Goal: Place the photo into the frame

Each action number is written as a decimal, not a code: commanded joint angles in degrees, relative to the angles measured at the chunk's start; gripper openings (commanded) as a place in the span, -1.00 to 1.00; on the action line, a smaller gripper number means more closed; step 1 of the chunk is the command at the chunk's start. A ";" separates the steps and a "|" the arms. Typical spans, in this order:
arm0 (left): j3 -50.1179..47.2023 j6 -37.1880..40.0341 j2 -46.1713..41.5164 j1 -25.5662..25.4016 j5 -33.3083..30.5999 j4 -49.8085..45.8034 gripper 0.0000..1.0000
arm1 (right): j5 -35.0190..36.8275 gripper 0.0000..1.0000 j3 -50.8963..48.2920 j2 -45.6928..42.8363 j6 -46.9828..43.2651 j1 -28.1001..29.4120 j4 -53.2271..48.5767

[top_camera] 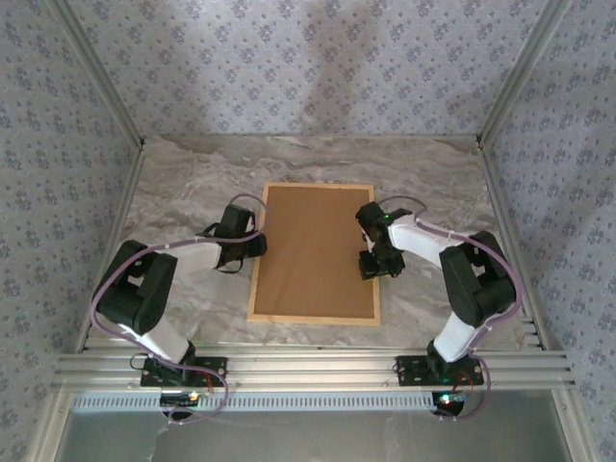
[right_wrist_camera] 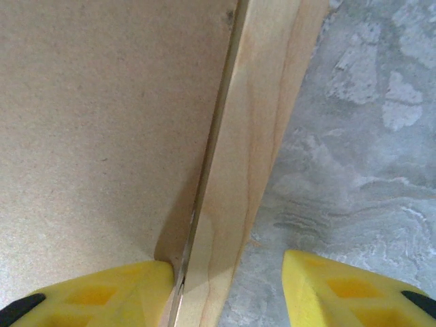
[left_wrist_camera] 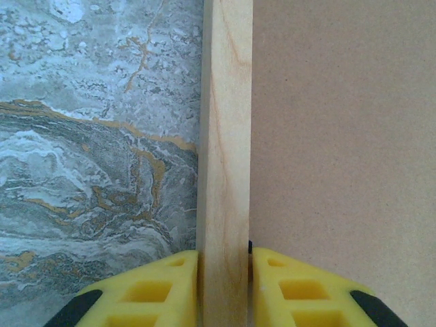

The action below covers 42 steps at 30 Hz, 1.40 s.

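Tan wood frame (top_camera: 315, 319) flat, back up, ctr.

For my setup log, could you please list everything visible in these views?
frame: one, light tan wood, flat on the middle of the table.
backing board: one, plain brown, lying inside the frame.
table: one, grey-white marble pattern with tan veins, under everything.
walls: three, blue-grey floral paper, around the table.
aluminium rails: a silver set, along the near edge.
left arm, right arm: two, black and white, on either side of the frame.
left pincer: one, yellow fingers, shut on the frame's left rail.
right pincer: one, yellow fingers, open astride the right rail, outer finger clear of the wood.
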 commanded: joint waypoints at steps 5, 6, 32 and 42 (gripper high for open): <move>-1.72 -0.03 3.62 -0.71 2.60 -5.07 -0.50 | 0.69 0.07 -0.36 -1.77 -0.06 0.67 -2.19; -1.59 -0.03 3.61 -0.71 2.61 -5.15 -0.50 | 0.23 0.10 -0.13 -3.34 -0.14 0.35 -2.74; -1.83 -0.39 3.68 -0.98 2.74 -4.68 -0.50 | 1.58 0.13 0.14 2.11 0.21 -0.67 -1.59; -1.79 -0.30 3.51 -0.90 2.85 -4.76 -0.50 | 0.92 0.11 1.11 6.53 0.13 2.16 -0.75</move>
